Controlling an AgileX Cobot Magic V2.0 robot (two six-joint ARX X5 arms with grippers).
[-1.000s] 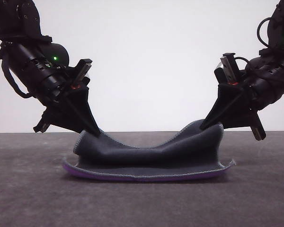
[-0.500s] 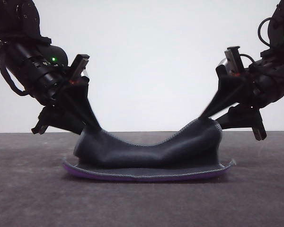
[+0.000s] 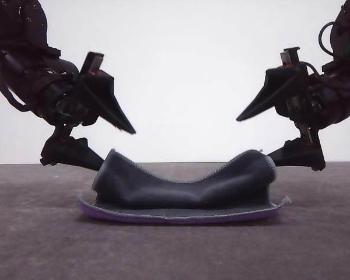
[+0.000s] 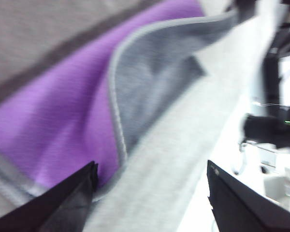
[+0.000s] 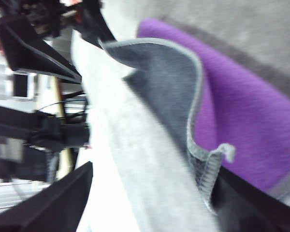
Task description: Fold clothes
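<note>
- Both grippers have let go since a second ago: each was pinching a raised end of the cloth then, and now each stands wide apart, with the lifted ends still raised above the layer below.
- On the left of the front view, the left gripper [image 3: 111,149] has its upper finger pointing down toward the cloth's left hump and its lower finger just behind that hump; the jaws are spread and hold nothing.
- In the middle, the cloth [image 3: 181,195] lies on the dark table [image 3: 35,245], doubled over with the grey face on top, a thin purple edge showing underneath, the centre sagging between two rounded humps.
- At the right, the right gripper [image 3: 256,137] is likewise spread open, its lower finger beside the right hump, touching the cloth as far as I can tell.
- Judged step: release after the first fold. The next move likely calls for backing off, then flattening or regripping for a second fold.
</note>
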